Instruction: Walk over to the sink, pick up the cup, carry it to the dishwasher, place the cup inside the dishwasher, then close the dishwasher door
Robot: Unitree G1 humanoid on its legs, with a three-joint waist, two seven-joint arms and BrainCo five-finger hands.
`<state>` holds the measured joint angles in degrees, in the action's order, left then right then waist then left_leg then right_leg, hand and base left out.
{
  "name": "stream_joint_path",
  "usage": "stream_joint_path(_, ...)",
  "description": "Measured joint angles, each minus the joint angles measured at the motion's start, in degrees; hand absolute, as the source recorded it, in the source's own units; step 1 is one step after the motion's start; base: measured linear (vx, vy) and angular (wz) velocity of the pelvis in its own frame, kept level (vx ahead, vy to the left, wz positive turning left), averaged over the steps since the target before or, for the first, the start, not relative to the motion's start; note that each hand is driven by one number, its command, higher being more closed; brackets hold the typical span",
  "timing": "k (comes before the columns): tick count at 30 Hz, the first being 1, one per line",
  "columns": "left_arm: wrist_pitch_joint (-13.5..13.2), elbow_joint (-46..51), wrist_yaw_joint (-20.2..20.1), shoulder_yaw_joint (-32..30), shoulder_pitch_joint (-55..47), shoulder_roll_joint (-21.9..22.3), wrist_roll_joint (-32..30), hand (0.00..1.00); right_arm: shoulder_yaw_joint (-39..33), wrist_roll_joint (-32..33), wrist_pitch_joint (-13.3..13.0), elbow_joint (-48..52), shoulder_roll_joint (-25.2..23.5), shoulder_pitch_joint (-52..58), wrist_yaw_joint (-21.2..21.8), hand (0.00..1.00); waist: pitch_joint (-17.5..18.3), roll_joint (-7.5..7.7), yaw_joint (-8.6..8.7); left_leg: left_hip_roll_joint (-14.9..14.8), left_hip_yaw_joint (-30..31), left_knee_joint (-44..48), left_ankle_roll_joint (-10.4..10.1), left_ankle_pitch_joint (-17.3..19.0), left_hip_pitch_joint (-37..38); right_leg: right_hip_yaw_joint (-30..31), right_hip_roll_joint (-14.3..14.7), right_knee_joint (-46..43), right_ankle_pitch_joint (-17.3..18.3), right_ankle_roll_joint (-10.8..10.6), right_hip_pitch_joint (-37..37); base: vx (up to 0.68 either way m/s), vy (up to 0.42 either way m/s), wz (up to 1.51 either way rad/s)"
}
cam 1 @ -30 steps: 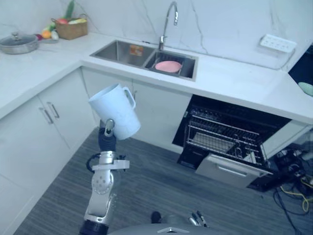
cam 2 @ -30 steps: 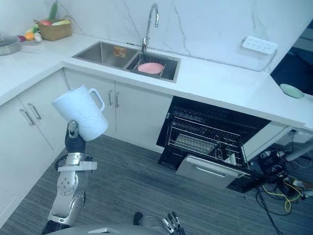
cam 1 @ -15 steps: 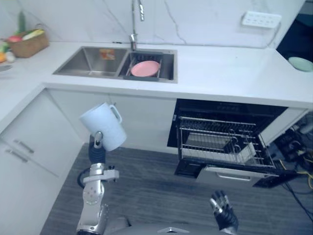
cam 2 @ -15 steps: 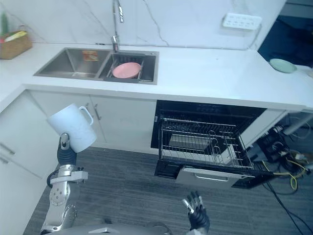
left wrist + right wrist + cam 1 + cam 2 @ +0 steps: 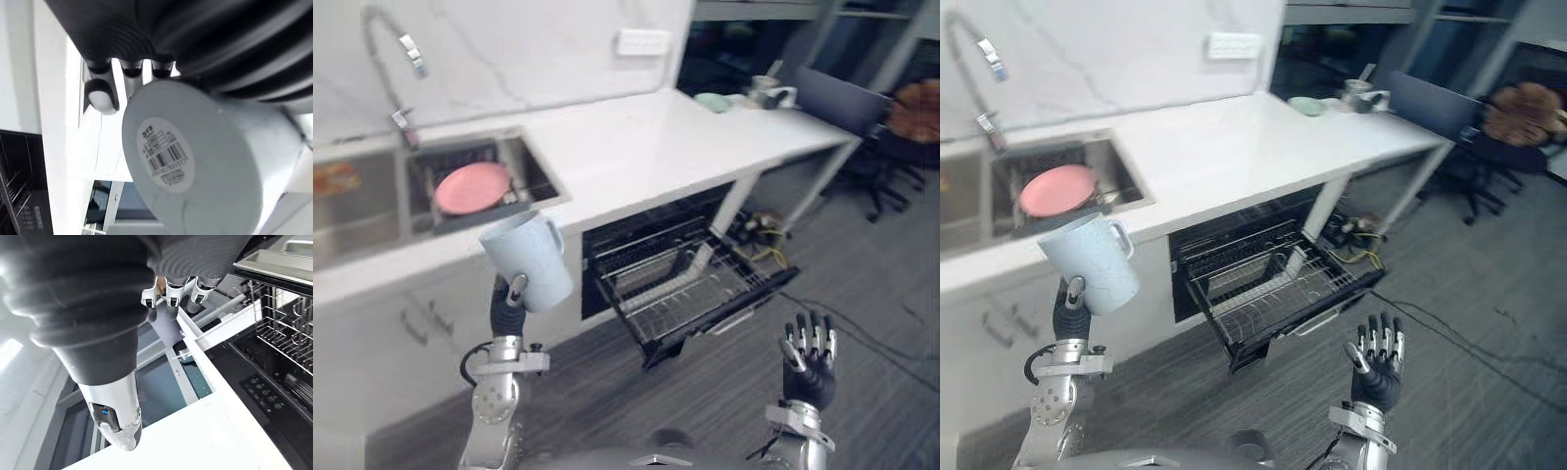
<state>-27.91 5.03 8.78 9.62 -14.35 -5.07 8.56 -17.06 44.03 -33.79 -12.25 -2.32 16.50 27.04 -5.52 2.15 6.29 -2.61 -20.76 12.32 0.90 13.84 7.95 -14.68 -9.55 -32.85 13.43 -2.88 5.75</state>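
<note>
panning to the right since the earlier frame, shifting the sink (image 5: 460, 191) to the left edge and the dishwasher (image 5: 651, 235) to the middle. lifting the right hand (image 5: 810, 360) higher at the lower right than half a second ago, fingers (image 5: 168, 293) straight and spread, holding nothing. still gripping the cup (image 5: 527, 262) in the left hand (image 5: 508, 302) left of centre, fingers curled round its lower part, carrying it above the raised forearm. tilting the cup, rim leaning toward the left and handle sticking out to the right. showing, in the left wrist view, its round base with a barcode label (image 5: 166, 159) facing the camera and the dark-tipped fingers (image 5: 100, 93) reaching behind it. holding the cup in the air in front of the white cabinet fronts (image 5: 411, 323) below the sink, left of the dishwasher and apart from it. finding the dishwasher open under the white countertop (image 5: 636, 147), its door (image 5: 724, 320) dropped down and the wire rack (image 5: 680, 284) pulled out over it. seeing a pink plate (image 5: 473, 186) lying in the sink, with the faucet (image 5: 396, 54) arching above it at the upper left. catching a wall socket (image 5: 641, 41) at the top centre and a pale green dish (image 5: 713, 101) on the far end of the countertop, right of centre near the top.
</note>
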Motion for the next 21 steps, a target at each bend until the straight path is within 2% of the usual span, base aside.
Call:
stream_joint_path(2,0.3,0.6,1.0,0.3,0.3,-0.4,-0.5,1.0,1.9,-1.7,0.6,4.4,0.2,-0.3,-0.1,0.0,0.3,0.55,-0.51,0.0,-1.9,-0.1,-0.1,0.1,-0.1,-7.2,0.6,6.4,-1.6,1.7,-0.6,0.16,0.012,-1.14)
stream_joint_path(3,0.5,0.7,1.3,0.2,0.3,-0.3,-0.6,1.0,2.5,-1.6,1.0,5.7,0.4,-0.5,-0.1,0.0,0.0,-0.21,-0.91,-0.4,-1.7,-0.3,-0.2,0.1,0.0,-8.8,1.2,8.9,-2.2,2.4,-1.2,0.11,-0.042,-1.31)
stream_joint_path(5,1.4,0.7,2.1,0.7,1.2,-0.3,-2.0,1.0,3.5,-0.4,3.8,8.5,1.6,-2.2,0.3,0.0,-0.3,-2.55,-1.27,-1.6,-2.0,-1.4,-0.3,0.1,0.2,-13.0,4.4,18.7,-6.2,3.0,-4.1,0.12,-0.089,-1.1)
stream_joint_path(8,1.8,1.7,1.9,2.3,3.0,0.5,-3.5,1.0,3.8,1.7,6.9,9.0,3.0,-2.3,0.3,0.0,-0.4,-3.39,-1.09,-2.0,-1.1,-1.8,-0.4,0.0,1.1,-11.6,7.0,26.2,-10.2,2.8,-7.2,0.08,0.0,-0.42)
stream_joint_path(12,1.7,2.0,3.5,2.6,3.8,0.6,-6.3,1.0,5.8,1.8,8.9,9.7,3.0,-2.4,0.0,0.0,-0.4,-3.44,-1.3,-1.1,-0.1,-2.9,-0.4,0.0,1.9,-10.5,7.7,31.5,-13.3,1.9,-9.1,-0.02,0.052,-0.15)
stream_joint_path(15,1.7,2.9,4.9,3.1,3.2,0.5,-9.0,1.0,8.3,1.6,10.8,12.1,2.9,-2.6,-0.2,0.0,-0.9,-3.71,-2.79,-0.5,-0.3,-3.6,-0.9,0.2,1.3,-9.1,8.0,34.2,-15.4,1.4,-9.0,-0.06,0.077,-0.12)
stream_joint_path(16,1.7,2.9,5.5,2.9,2.6,0.3,-9.7,1.0,9.0,1.6,11.6,12.3,2.9,-3.1,-0.2,0.0,-1.3,-2.96,-3.28,-0.9,-0.5,2.3,-2.3,1.1,-1.1,-8.6,7.4,34.0,-15.3,1.4,-8.8,-0.08,0.048,-0.16)
stream_joint_path(17,1.7,3.0,6.2,2.8,1.8,0.4,-10.4,1.0,9.5,1.6,12.3,12.8,3.1,-3.5,0.0,0.0,-1.9,-2.39,-4.08,-1.7,-0.3,11.1,-2.4,1.2,-4.7,-7.7,6.5,34.0,-15.2,1.8,-8.9,-0.1,0.031,-0.2)
stream_joint_path(18,1.7,3.3,6.3,2.7,1.3,0.5,-11.1,1.0,9.6,1.6,12.8,13.5,3.5,-3.6,0.0,0.0,-2.0,-2.49,-4.45,-2.2,0.2,15.8,-2.4,1.2,-6.7,-7.1,6.2,34.2,-15.3,1.9,-9.1,-0.15,0.067,-0.46)
stream_joint_path(19,1.4,3.4,6.4,2.5,0.6,0.6,-12.1,1.0,9.7,1.6,13.1,13.9,4.7,-4.2,0.3,0.0,-2.5,-2.7,-5.68,-2.9,2.0,19.3,-2.2,3.9,-9.3,-5.3,5.9,34.0,-15.5,1.8,-9.0,-0.14,0.083,-0.56)
stream_joint_path(20,1.3,3.4,6.7,2.6,0.3,0.7,-12.8,1.0,9.7,1.6,13.4,13.7,5.1,-4.8,0.3,0.0,-2.5,-3.29,-6.15,-2.7,3.4,17.2,-2.1,4.7,-9.3,-4.1,5.9,33.9,-15.6,1.8,-8.9,-0.17,0.16,-0.95)
stream_joint_path(21,0.6,3.5,7.8,3.0,0.1,0.9,-15.2,1.0,10.0,1.7,14.3,13.5,6.5,-5.7,0.4,0.0,-2.0,-5.27,-6.03,-2.7,6.9,6.3,-1.8,1.6,-8.3,-1.9,6.2,34.2,-16.3,0.9,-8.0,-0.1,0.115,-0.8)
